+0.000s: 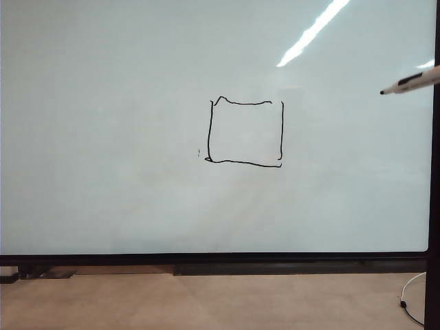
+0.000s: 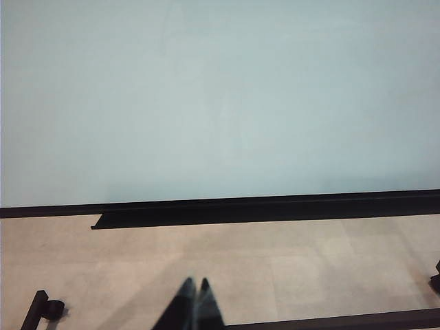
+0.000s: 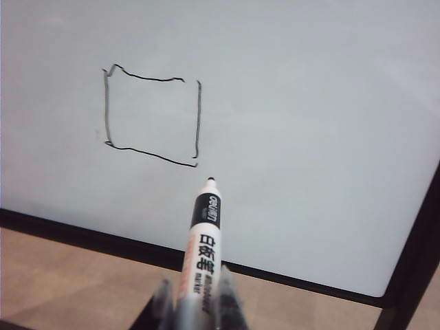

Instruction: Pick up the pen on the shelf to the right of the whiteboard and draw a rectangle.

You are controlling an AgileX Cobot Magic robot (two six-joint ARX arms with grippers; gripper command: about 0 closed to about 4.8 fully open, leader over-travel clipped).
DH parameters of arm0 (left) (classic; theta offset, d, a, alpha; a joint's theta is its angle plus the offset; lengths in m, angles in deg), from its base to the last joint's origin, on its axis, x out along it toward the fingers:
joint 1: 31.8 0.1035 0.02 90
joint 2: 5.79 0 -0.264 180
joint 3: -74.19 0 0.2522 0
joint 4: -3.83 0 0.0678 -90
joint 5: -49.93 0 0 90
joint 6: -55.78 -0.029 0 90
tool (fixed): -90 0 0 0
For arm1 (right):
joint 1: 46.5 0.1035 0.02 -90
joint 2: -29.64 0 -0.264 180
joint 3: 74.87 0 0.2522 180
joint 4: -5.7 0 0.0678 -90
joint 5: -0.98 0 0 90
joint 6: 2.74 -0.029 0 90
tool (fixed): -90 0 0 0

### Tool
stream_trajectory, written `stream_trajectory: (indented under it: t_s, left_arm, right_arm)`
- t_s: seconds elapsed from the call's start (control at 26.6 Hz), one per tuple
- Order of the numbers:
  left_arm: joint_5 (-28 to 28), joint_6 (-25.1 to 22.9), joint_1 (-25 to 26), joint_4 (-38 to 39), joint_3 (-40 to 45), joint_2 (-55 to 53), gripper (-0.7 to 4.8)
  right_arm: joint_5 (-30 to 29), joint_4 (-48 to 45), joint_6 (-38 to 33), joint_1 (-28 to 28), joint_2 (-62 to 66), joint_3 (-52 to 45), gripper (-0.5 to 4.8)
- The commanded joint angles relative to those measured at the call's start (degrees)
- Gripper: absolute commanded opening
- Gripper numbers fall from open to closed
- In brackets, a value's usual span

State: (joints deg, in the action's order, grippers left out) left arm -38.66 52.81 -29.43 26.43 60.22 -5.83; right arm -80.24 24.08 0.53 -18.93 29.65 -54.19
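The right hand [image 3: 196, 302] is closed on the pen [image 3: 201, 242], its two fingers [image 3: 227, 295] clamping the lower barrel so that the black tip sticks out ahead toward the whiteboard [image 3: 309, 103]. In the right wrist view the tip sits just short of the rectangle [image 3: 151, 117], close to that outline's nearest lower corner, and whether it touches the board surface cannot be told. In the exterior view only the pen [image 1: 414, 81] shows, entering from the right edge at a slight tilt with its tip pointing left, well apart from the rectangle [image 1: 245, 132] near the middle of the whiteboard [image 1: 103, 137]; the right hand itself is out of that frame. Nothing lies between pen tip and drawing. The outline has a small gap at its upper right corner. A bright strip of light [image 1: 313, 31] reflects on the board above.

The left hand [image 2: 194, 302] hangs low over the floor [image 2: 309, 261], fingertips pressed together and holding nothing, aimed at the board's black bottom frame [image 2: 275, 205]. A thin cable [image 1: 411, 302] lies on the floor at lower right.
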Motion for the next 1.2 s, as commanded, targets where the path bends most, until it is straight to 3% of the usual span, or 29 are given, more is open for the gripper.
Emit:
stream_trajectory:
  t_s: [0.04,0.3,0.45,0.75,0.9,1.2]
  left_arm:
    - [0.11,-0.02,0.0,-0.33,-0.22,0.02,-0.05]
    - [0.09,-0.02,0.0,-0.33,-0.22,0.02,-0.05]
    - [0.09,-0.02,0.0,-0.33,-0.2,0.02,-0.05]
    - [0.09,-0.02,0.0,-0.33,-0.22,0.02,-0.05]
    - [0.11,-0.02,0.0,-0.33,-0.22,0.02,-0.05]
    - [0.09,-0.02,-0.02,-0.33,-0.22,0.02,-0.05]
  right_arm:
    - [2.14,-4.17,-0.02,-0.09,0.07,-2.16,-0.06]
    - [4.85,-8.7,3.58,-0.52,0.07,-5.53,-0.06]
    - [3.72,-8.66,4.72,-3.54,0.07,-5.62,-0.06]
    - [-8.44,-9.22,3.13,-15.45,0.04,-6.88,-0.05]
    - [-14.91,-9.2,2.69,-24.61,0.04,-6.88,-0.06]
    - [-14.58,-9.22,2.12,-30.45,0.04,-6.88,-0.06]
